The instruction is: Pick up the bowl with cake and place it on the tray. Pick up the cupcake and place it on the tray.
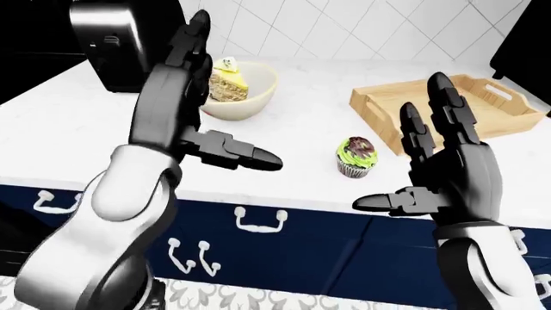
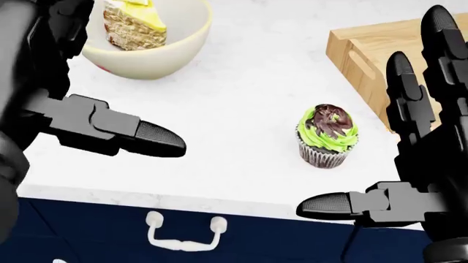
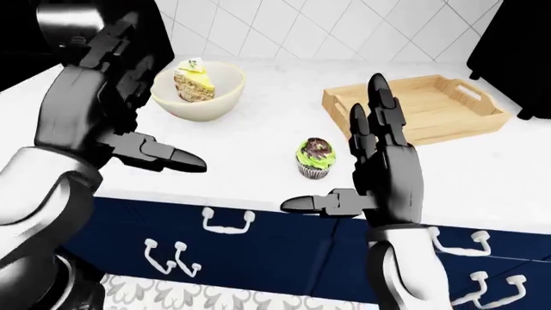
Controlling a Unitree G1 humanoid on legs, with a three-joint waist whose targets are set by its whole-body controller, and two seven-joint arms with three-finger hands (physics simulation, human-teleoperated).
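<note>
On the counter (image 3: 258, 110), cupcake (image 3: 314, 157) sits between bowl (image 3: 197, 90) and tray (image 3: 415, 106).

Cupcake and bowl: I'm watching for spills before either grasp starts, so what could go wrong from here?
The cupcake stands unsupported on the counter beside the open right hand; a sideways brush by its fingers could topple it. The left hand is raised beside the bowl holding cake; a clumsy approach might knock the rim. The tray has raised walls that both items must clear.
</note>
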